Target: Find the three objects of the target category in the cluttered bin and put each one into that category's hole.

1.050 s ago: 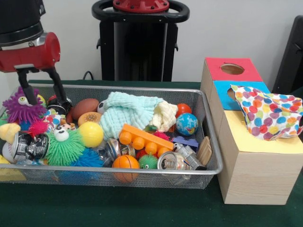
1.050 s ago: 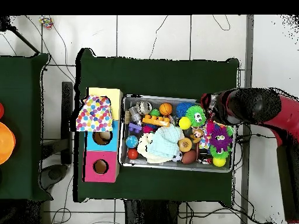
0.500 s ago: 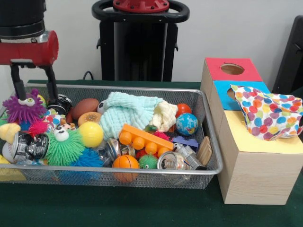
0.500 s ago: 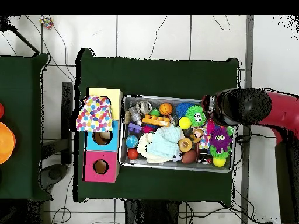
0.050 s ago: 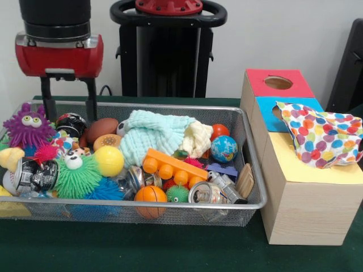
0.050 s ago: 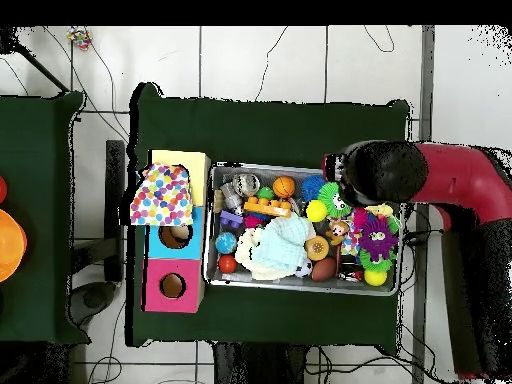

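Purple fuzzy toy (image 5: 27,126): far left of the front view, inside the bin, just left of the gripper's left finger; upright, eyes showing.
Gripper (image 5: 68,107): upper left of the front view, hanging from the red and black arm (image 5: 58,42); two dark fingers (image 5: 91,101) stand well apart, empty, their tips at the level of the bin's far rim.
Black-and-white item (image 5: 71,123): directly under the gap between the fingers, in the bin's back left corner; no contact visible.
Brown ball (image 5: 102,128): just right of the right-hand finger, beside a toy burger bun (image 5: 106,140).
Green spiky toy (image 5: 77,175): front left of the bin, below the gripper, touching a yellow ball (image 5: 109,160).
Crushed can, left (image 5: 34,175): front left corner, lying on its side.
Wire bin (image 5: 170,205): centre of the frame, on the green table (image 5: 142,249); packed with mixed items.
Pale green cloth (image 5: 152,136): back centre of the bin, well right of the gripper, with a cream cloth (image 5: 198,137) against it.
Orange brick (image 5: 173,165): centre, tilted, in front of the cloth.
Basketball (image 5: 150,196): against the front rim.
Crushed can, right (image 5: 207,193): front right of the bin.
Globe ball (image 5: 224,148): back right, next to a red ball (image 5: 220,130).
Sorting box (image 5: 295,204): right of the bin, touching it; red section (image 5: 278,82) with a round hole, blue section (image 5: 266,110) and yellow section (image 5: 295,167).
Spotted cloth (image 5: 323,136): draped over the blue and yellow sections.
Overhead check: arm (image 6: 440,185) over the bin's (image 6: 300,285) right end, above the purple toy.
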Motion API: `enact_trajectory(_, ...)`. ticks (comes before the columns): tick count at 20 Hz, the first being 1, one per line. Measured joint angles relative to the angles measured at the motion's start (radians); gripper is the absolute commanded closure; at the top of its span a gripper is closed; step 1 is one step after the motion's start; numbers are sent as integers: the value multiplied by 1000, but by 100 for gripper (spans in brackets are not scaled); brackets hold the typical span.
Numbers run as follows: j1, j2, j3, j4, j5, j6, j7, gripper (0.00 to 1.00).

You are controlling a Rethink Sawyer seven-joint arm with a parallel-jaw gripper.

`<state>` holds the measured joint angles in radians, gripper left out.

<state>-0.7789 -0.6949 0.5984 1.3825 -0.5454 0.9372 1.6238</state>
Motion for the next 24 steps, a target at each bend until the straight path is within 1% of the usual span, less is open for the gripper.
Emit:
enact_trajectory(2,4,13,-1,-1,0,-10,0,0)
enact_trajectory(5,7,74,-1,-17,-1,-21,0,0)
enact_trajectory(7,7,99,-1,-24,-1,-21,0,0)
enact_trajectory(8,7,138,-2,-37,-2,-21,0,0)
enact_trajectory(11,7,187,-2,-55,-3,-21,0,0)
enact_trajectory(12,7,216,-1,-64,-4,-22,0,0)
enact_trajectory(16,3,279,-2,-72,-5,-22,0,0)
enact_trajectory(18,-3,302,-2,-71,-6,-22,0,0)
enact_trajectory(24,-20,317,-2,-68,-10,-22,0,0)
